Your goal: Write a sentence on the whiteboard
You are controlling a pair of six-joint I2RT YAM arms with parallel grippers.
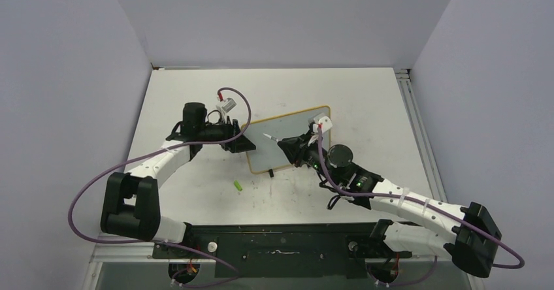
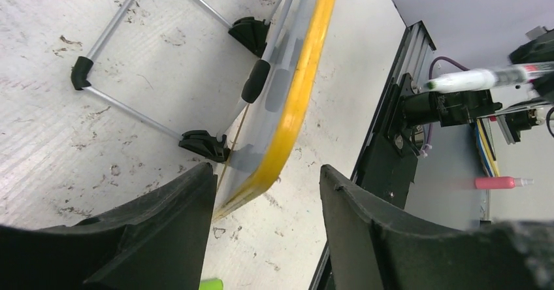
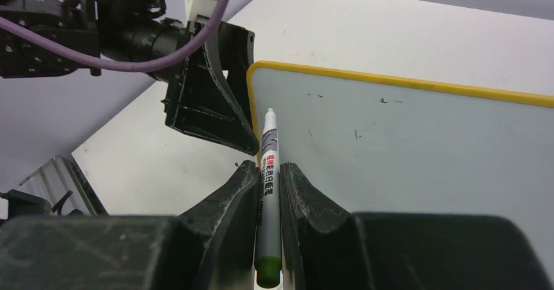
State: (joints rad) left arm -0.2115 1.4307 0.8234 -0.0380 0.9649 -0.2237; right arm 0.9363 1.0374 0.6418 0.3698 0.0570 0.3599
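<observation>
**A:** Where is your whiteboard standing?

**B:** Your whiteboard (image 1: 291,125) stands propped and tilted on the worktop (image 1: 366,107), about midway between the two arms. It rests on a wire stand (image 2: 80,73) with black feet. Close up, its frame (image 2: 302,87) looks yellow, and the face carries only a few small dark marks (image 3: 357,134).

**A:** And your left tool?

**B:** Your left tool (image 2: 266,172) sits at the board's left edge with its fingers (image 2: 163,231) spread. The framed edge and lower corner run through the gap between them. The frame passes close by one finger and well clear of the other. I cannot tell whether it touches the near one.

**A:** The right one?

**B:** Your right tool (image 3: 268,167) is pressed together on a marker (image 3: 268,153), pinching its barrel. The marker is white with a green butt end. Its pale tip points at the board face near the upper left corner, well clear of the surface. The tip does not touch the board.

**A:** Anything else lying on the worktop?

**B:** A small green cap (image 1: 238,185) lies near the board's lower left corner, apart from both tools.
</observation>
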